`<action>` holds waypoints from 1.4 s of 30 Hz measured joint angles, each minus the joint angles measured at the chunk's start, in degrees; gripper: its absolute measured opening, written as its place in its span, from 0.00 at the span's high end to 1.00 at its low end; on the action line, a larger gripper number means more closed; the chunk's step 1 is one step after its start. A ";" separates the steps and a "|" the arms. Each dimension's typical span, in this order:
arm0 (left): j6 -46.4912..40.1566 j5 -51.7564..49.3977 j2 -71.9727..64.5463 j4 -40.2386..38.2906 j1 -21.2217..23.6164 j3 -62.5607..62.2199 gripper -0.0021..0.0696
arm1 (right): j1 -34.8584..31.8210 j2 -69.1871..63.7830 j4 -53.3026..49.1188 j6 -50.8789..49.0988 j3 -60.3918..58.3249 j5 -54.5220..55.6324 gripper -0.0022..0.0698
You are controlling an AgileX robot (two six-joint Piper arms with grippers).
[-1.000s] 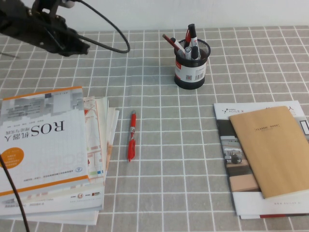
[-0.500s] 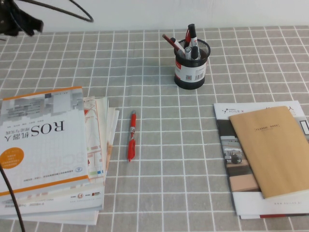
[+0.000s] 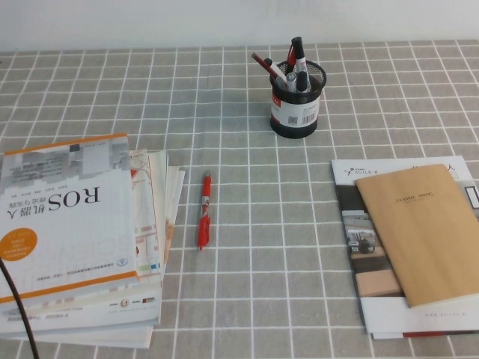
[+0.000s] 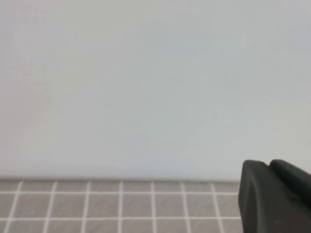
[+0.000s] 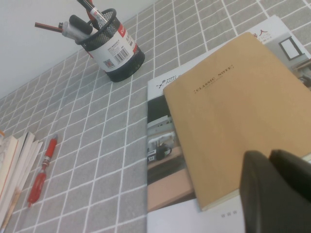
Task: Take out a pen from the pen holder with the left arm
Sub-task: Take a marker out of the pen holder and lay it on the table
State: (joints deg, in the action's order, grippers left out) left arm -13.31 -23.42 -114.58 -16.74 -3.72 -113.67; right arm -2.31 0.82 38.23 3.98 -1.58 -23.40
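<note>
The black mesh pen holder (image 3: 298, 99) stands at the back of the table, right of centre, with several pens upright in it; it also shows in the right wrist view (image 5: 115, 50). A red pen (image 3: 203, 210) lies flat on the grey checked cloth to the right of the book stack. My left gripper (image 4: 268, 164) is shut and holds nothing; it faces the white wall and the table's far edge and is outside the high view. My right gripper (image 5: 268, 154) is shut and empty, outside the high view, facing the brown notebook (image 5: 233, 111).
A stack of books (image 3: 75, 232) fills the front left. The brown notebook (image 3: 423, 228) lies on magazines at the front right. A dark cable (image 3: 19, 307) runs along the lower left edge.
My left arm has swung away to the upper left and left the high view. The red pen and the pen holder have not moved.
</note>
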 joint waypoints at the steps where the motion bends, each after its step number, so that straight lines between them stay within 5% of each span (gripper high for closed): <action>1: -2.94 1.27 0.12 -3.38 -0.09 0.67 0.97 | 0.00 0.00 0.00 0.00 0.00 0.00 0.99; 6: -24.66 5.27 2.56 -23.09 -0.22 9.15 0.97 | 0.00 0.00 0.00 0.00 0.00 0.00 0.99; 16: -87.76 10.76 14.97 -76.21 -1.92 33.45 0.97 | 0.00 0.00 0.00 0.00 0.00 0.00 0.99; 24: -90.05 13.04 16.60 -81.63 -1.82 35.57 0.97 | 0.00 0.00 0.00 0.00 0.00 0.00 0.99; 35: -84.51 -12.37 10.54 -79.73 -5.28 35.57 0.96 | 0.00 0.00 0.00 0.00 0.00 0.00 0.99; 39: -86.80 -14.07 7.17 -78.74 -8.25 35.57 0.84 | 0.00 0.00 0.00 0.00 0.00 0.00 0.99; 42: -89.45 -14.60 4.83 -79.50 -9.92 35.57 0.65 | 0.00 0.00 0.00 0.00 0.00 0.00 0.99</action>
State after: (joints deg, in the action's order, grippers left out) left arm -102.76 -38.02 -109.75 -96.24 -13.63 -78.10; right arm -2.31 0.82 38.23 3.98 -1.58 -23.40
